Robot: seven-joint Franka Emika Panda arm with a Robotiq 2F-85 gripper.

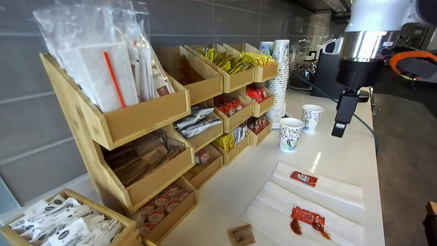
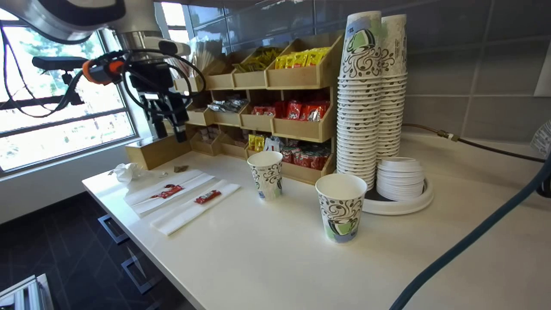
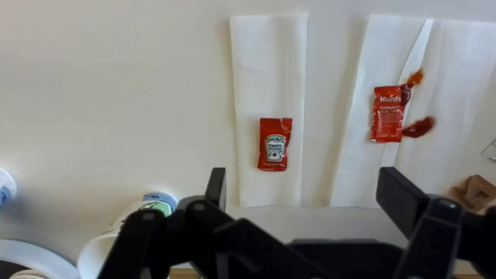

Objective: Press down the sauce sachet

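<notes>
The Heinz tomato ketchup sachet (image 3: 274,145) was likely light, soft and slick, apt to skid or burst at a seam; its middle seemed the place to press, its flat ends to grip. Red, slightly creased, printed face up, it showed no leak. In the wrist view it lay on the six o'clock half of a folded napkin (image 3: 270,69), with the leaking Hunt's sachet (image 3: 387,115) between two and three o'clock from it. The gripper (image 3: 304,178) stood wide, holding nothing.
</notes>
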